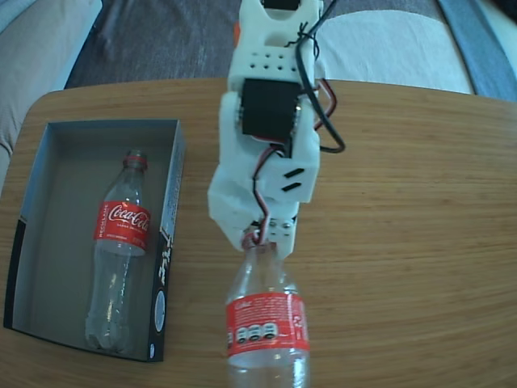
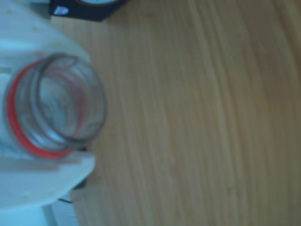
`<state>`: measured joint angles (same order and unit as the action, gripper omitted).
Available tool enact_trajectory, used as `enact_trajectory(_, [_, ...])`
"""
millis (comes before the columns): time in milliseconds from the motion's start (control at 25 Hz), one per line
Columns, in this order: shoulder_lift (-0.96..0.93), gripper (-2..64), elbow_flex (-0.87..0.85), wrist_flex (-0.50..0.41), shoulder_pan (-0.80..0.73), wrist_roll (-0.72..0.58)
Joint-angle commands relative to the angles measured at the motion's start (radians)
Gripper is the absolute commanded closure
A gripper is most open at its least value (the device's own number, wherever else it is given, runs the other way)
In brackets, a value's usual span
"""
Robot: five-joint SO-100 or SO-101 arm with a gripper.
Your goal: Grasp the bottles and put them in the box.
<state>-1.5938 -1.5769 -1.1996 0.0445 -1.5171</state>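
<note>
One clear Coca-Cola bottle (image 1: 119,242) with a red label lies lengthwise inside the box (image 1: 56,141), neck toward the far end. A second bottle (image 1: 266,323) slants over the wooden table, right of the box, its lower part cut off by the frame edge. My white gripper (image 1: 262,238) reaches down from above and is shut on this bottle's neck at the red ring. In the wrist view the open bottle mouth (image 2: 59,110) with its red ring sits between the white fingers (image 2: 40,176).
The wooden table (image 1: 404,202) stretches wide to the right of the arm. A corner of the black box (image 2: 84,9) shows at the top of the wrist view. Grey and white fabric (image 1: 145,40) lies beyond the table's far edge.
</note>
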Motion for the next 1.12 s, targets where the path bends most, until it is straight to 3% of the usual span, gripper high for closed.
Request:
enact_trajectory(0, [-0.026,61.8,0.137,-0.009,0.046,-0.002])
enact_trajectory(600, [-0.026,61.8,0.376,-0.107,0.339,-0.006])
enact_trajectory(1080, [-0.104,61.8,0.414,-0.170,0.699,-0.416])
